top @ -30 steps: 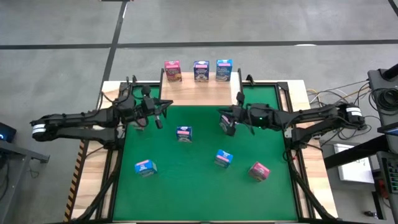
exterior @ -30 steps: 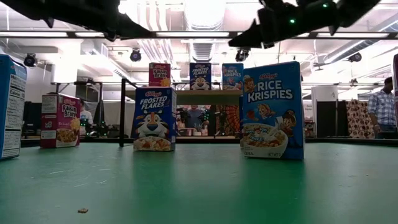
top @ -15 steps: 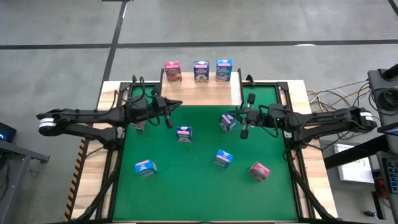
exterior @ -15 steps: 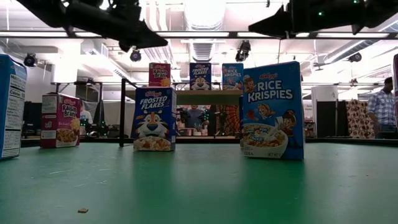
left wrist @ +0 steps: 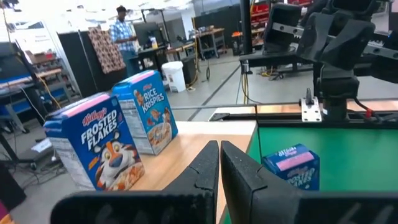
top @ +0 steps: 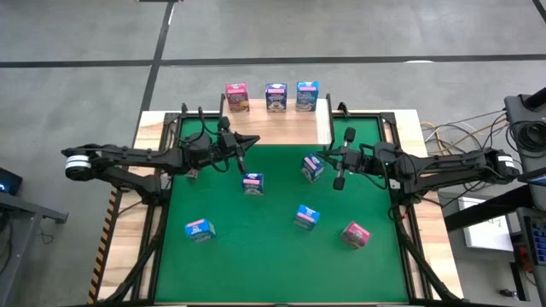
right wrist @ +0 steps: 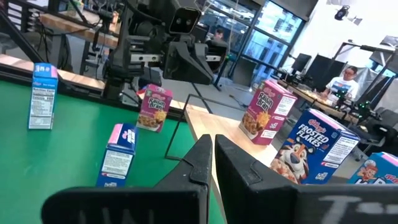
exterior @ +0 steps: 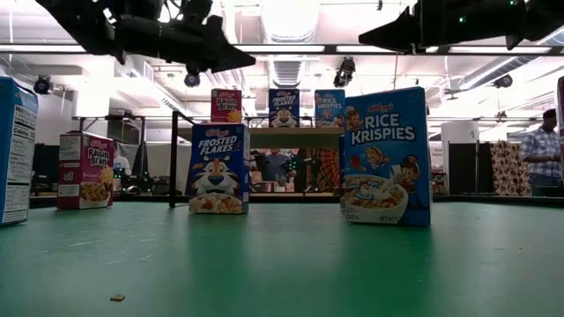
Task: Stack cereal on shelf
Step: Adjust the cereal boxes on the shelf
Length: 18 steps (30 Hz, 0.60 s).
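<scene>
Three cereal boxes (top: 274,96) stand in a row on the shelf (top: 275,124) at top centre, six more scattered on the green mat (top: 273,256) below (one pink at lower right). Left claw (top: 240,156) and right claw (top: 334,169) both closed, holding nothing.

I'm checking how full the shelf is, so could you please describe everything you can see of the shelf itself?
The shelf is a low light-wood plank on thin black legs, standing level at the far edge of the green mat, centred between the two arms. Three cereal boxes stand upright in a row along its far edge: a pink Raisin Bran box, a blue Frosted Flakes box and a blue Rice Krispies box. Its near part is bare wood. Neither gripper touches it.
</scene>
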{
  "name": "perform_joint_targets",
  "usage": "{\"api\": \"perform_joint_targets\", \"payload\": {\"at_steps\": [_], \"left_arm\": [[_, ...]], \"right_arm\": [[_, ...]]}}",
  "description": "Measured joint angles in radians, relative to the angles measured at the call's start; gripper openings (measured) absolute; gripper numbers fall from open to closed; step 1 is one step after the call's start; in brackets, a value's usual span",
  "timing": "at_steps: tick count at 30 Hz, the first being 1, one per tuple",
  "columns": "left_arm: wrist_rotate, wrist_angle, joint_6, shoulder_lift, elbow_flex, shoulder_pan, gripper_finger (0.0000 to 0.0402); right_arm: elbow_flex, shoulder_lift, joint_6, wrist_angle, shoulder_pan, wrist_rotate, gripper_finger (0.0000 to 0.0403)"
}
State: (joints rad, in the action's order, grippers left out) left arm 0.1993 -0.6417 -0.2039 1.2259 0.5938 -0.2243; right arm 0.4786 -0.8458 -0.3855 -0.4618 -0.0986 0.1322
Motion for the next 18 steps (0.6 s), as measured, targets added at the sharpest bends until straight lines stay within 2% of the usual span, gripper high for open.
{"api": "perform_joint_targets", "payload": {"at_steps": [3, 7, 10, 15, 18], "left_arm": [[0.000, -0.051, -0.023, 0.038, 0.006, -0.001, 0.0000], [0.029, -0.001, -0.062, 0.082, 0.065, -0.008, 0.0000], [0.153, 0.134, -0.108, 0.103, 0.138, -0.008, 0.0000], [0.370, 0.457, -0.179, 0.142, 0.272, -0.031, 0.0000], [0.412, 0.634, -0.197, 0.168, 0.347, -0.069, 0.0000]], "right_arm": [[0.000, 0.000, 0.000, 0.000, 0.000, 0.000, 0.0011], [0.000, 0.000, 0.000, 0.000, 0.000, 0.000, 0.0011], [0.000, 0.000, 0.000, 0.000, 0.000, 0.000, 0.0011], [0.000, 0.000, 0.000, 0.003, 0.000, 0.000, 0.0011], [0.000, 0.000, 0.000, 0.005, 0.000, 0.001, 0.0012]]}}
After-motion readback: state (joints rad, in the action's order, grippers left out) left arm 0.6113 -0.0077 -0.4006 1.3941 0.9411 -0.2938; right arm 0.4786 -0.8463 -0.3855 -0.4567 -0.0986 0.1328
